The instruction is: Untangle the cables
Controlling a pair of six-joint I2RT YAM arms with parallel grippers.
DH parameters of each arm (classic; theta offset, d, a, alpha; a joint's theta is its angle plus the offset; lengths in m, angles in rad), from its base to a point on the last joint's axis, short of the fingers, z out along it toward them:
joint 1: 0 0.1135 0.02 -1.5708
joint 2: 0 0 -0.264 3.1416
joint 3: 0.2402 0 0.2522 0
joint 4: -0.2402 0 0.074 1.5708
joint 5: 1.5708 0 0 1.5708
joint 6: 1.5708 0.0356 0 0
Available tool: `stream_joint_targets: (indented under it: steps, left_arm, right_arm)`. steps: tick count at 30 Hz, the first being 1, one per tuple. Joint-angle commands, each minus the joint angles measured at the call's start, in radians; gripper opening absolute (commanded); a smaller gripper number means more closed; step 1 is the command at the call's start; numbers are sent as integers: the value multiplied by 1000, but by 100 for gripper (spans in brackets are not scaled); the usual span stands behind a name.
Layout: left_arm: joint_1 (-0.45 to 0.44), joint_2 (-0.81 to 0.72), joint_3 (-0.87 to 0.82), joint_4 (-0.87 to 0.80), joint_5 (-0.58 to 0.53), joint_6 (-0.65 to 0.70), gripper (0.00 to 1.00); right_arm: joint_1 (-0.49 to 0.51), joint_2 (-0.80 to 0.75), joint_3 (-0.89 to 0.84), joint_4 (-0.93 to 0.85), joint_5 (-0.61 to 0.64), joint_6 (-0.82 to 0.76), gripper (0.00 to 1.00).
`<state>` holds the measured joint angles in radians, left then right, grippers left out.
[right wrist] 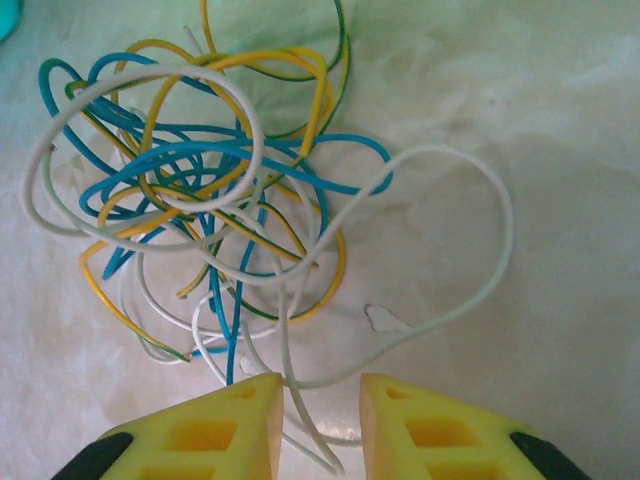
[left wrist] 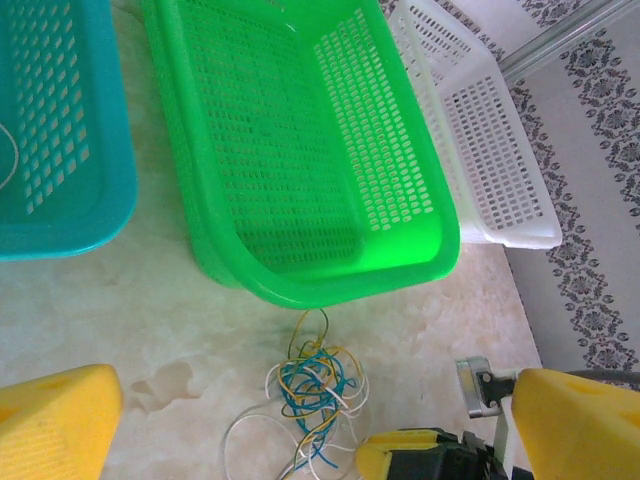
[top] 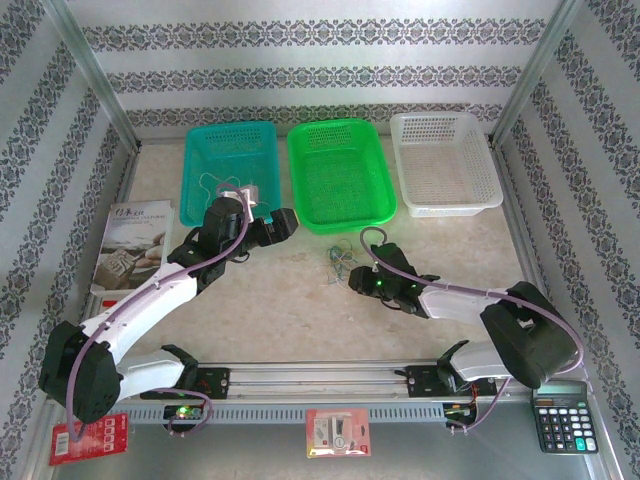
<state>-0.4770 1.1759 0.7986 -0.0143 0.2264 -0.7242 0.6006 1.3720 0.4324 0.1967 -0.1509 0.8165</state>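
Clearly the cables (right wrist: 200, 190) seem light and floppy. The right claw (right wrist: 318, 400), narrowly spread, straddles a free white strand (right wrist: 284, 340), the best hold; the left claw (left wrist: 312, 420) stands wide.

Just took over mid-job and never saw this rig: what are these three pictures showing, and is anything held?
Two robot arms stand at a table, each ending in a two-finger pincer. One picture looks down from behind them; the others come from wrist cameras. Tangled white, yellow and blue cables lie before a green basket, flanked by a teal basket and a white basket. The left pincer is wide open, empty. The right pincer has white cable between its parted fingers, seemingly not gripped.
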Motion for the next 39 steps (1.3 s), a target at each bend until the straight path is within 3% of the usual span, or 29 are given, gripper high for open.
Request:
stream_joint_targets:
  steps: [1,7,11,21,31,39]
  left_arm:
    - [-18,10,16,34,-13,-15,100]
    - [-27,17,16,41,-14,-16,100]
    - [-28,17,16,43,-18,-20,100]
    - [-29,35,71,-47,76,-43,100]
    - [-28,58,40,38,178,-139,99]
    - [-45,108,-3,173,233,-220,79]
  right_arm:
    - [14,28,25,54,-10,21,26]
    - [15,27,19,67,-17,31,17]
    - [6,-18,5,66,-45,48,0]
    - [-45,-180,53,92,-224,143,0]
    - [-70,-131,88,283,-312,277,0]
    - [-64,-126,100,341,-320,312,0]
